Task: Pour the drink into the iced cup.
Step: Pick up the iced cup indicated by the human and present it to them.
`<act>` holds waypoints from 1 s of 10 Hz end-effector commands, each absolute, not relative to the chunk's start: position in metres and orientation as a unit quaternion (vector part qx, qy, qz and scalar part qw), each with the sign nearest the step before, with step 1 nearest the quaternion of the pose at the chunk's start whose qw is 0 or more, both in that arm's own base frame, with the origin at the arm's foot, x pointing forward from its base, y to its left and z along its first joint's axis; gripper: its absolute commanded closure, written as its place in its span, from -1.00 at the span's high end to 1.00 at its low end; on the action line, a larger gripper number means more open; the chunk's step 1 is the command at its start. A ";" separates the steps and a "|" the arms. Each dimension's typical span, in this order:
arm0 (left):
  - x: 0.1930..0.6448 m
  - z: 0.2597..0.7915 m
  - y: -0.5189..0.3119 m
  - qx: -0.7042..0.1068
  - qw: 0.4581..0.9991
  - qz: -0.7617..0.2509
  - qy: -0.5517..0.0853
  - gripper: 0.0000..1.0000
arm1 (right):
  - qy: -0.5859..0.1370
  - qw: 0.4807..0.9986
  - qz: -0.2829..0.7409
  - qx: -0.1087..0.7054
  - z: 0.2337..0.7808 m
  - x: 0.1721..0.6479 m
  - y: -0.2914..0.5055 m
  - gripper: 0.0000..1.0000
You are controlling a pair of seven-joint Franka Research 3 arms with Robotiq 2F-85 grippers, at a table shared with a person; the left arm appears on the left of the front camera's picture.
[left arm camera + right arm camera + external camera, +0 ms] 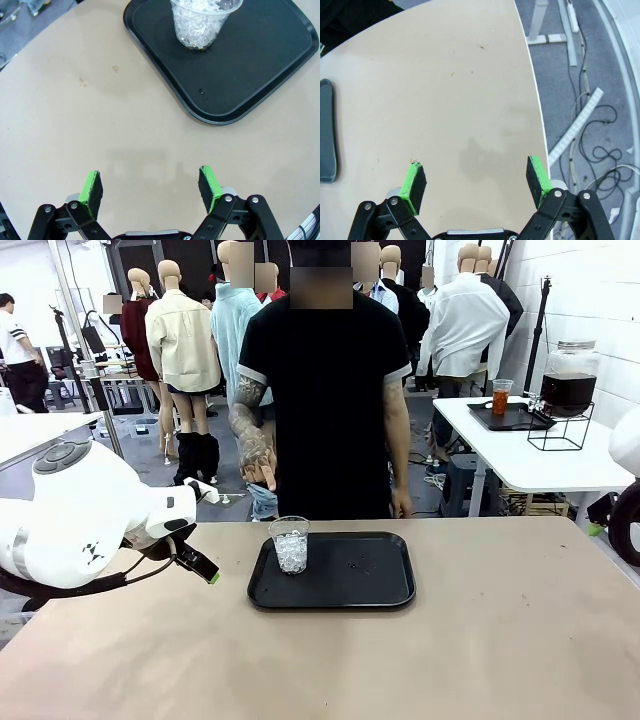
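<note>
Tan tabletop (480, 640) w/ black tray (360, 575) near centre. Iced cup (290, 544), clear plastic, packed w/ ice cubes, stands upright on tray's left part. Person (325, 410) in black tee stands at far edge, one arm down, other slightly bent. L gripper (205, 570) hangs over table left of tray, apart from it; wrist view: jaws spread wide, nothing btwn green pads (93, 187), cup ahead. R gripper (475, 175) likewise spread wide over bare table near its edge. Drink (501, 400): orange-red, in small cup on white side table (520, 455) back right, beside glass jar (570, 380) of dark liquid.
</note>
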State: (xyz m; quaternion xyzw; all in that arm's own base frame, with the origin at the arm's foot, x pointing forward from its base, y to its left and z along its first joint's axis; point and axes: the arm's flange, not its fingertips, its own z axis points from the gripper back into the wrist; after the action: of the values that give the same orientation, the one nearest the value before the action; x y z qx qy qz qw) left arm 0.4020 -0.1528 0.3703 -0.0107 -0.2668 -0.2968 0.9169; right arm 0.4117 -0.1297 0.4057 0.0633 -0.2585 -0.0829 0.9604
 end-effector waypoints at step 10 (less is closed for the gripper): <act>0.418 0.385 -0.138 -0.033 0.898 -0.345 -0.271 1.00 | -0.263 0.959 -0.093 0.057 0.405 0.409 -0.125 1.00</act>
State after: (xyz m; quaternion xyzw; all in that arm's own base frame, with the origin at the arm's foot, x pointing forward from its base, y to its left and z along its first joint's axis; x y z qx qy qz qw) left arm 0.4047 -0.1524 0.3739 -0.0127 -0.2700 -0.3104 0.9113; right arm 0.4117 -0.1297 0.4057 0.0632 -0.2585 -0.0829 0.9604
